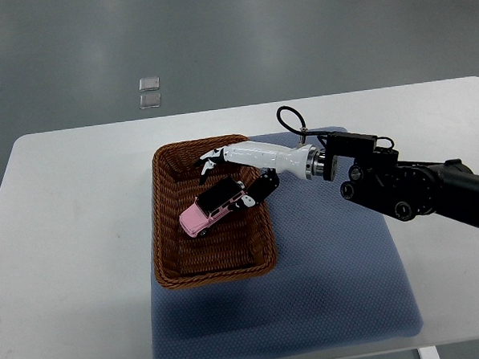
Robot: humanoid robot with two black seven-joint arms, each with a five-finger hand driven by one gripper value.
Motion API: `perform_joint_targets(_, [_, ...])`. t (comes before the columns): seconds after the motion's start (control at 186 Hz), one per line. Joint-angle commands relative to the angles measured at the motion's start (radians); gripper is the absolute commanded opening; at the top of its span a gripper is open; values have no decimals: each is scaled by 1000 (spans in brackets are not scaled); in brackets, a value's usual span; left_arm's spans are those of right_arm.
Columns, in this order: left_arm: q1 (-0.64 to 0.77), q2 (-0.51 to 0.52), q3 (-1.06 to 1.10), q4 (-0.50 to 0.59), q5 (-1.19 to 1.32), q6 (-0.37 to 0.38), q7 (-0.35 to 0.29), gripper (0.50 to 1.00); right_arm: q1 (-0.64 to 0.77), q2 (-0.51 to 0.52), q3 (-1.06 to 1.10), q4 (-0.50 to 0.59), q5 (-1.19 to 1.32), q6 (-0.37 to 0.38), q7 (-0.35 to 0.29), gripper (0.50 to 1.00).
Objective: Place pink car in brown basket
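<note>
Pink car [211, 208]: lying inside the brown basket [169, 255], on its woven floor, upper half, wheels apparently down. Long axis runs from about 8 o'clock, nose low-left, to 2 o'clock, tail toward the arm. Right hand [231, 173]: reaches in from the right edge over the basket's far right corner, white shell above, dark fingers [210, 164] spread toward 9 o'clock, thumb part low beside the car's tail. Whether anything touches the car there cannot be told; the fingers look loose and hold nothing. The car lies at roughly 7 o'clock from the hand, just beside it. Left arm: not seen. Judgement: car seems delivered; withdrawal toward 3 o'clock should clear the rim. Basket rests on a blue mat [341, 287] over the white tabletop [66, 237].
</note>
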Motion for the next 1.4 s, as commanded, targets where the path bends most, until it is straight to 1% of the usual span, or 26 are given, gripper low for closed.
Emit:
perform_joint_targets(0.0, [0,0,0,0,0,0,0,1000,-2,-3,12,1,12,-2,0,897])
perform_joint_targets(0.118, [0,0,0,0,0,0,0,1000,0,-20,38,1,32,-4,0,897])
perform_joint_targets(0.29, [0,0,0,0,0,0,0,1000,-40,-33,225,1,158,1,0,897])
perform_joint_targets(0.43, [0,0,0,0,0,0,0,1000,-94,-87,351,1,333,27,-2,897])
perform_joint_targets(0.489, [0,0,-2,-2,0,0,-1,1000,-112,-115,369,1,428,30,-42,897])
perform_joint_targets(0.597, [0,0,-2,-5,0,0,0,1000,-154,-167,380,1,618,36,-79,895])
perform_joint_targets(0.747, [0,0,0,-6,0,0,0,1000,-211,-204,379,1,849,36,-138,895])
perform_joint_targets(0.785, [-2,0,0,-5,0,0,0,1000,-221,-210,379,1,883,34,-151,895])
perform_joint_targets(0.876, [-3,0,-2,-6,0,0,-1,1000,-234,-217,379,1,963,36,-206,895])
perform_joint_targets(0.887, [-3,0,-2,-6,0,0,0,1000,-235,-219,377,1,977,36,-221,895])
perform_joint_targets(0.968, [-5,0,-2,-9,2,0,0,1000,-252,-222,379,1,1012,36,-260,895])
perform_joint_targets(1.091, [-6,0,-2,-9,2,0,0,1000,-261,-224,379,1,1052,36,-281,895])
perform_joint_targets(1.21, [-6,0,-2,-9,0,0,0,1000,-269,-230,379,1,1123,41,-319,897])
perform_joint_targets(1.253, [-6,0,0,-9,2,0,-1,1000,-270,-230,379,1,1126,39,-319,915])
perform_joint_targets(1.392, [-8,0,-2,-5,0,0,-1,1000,-272,-231,382,1,1127,31,-310,915])
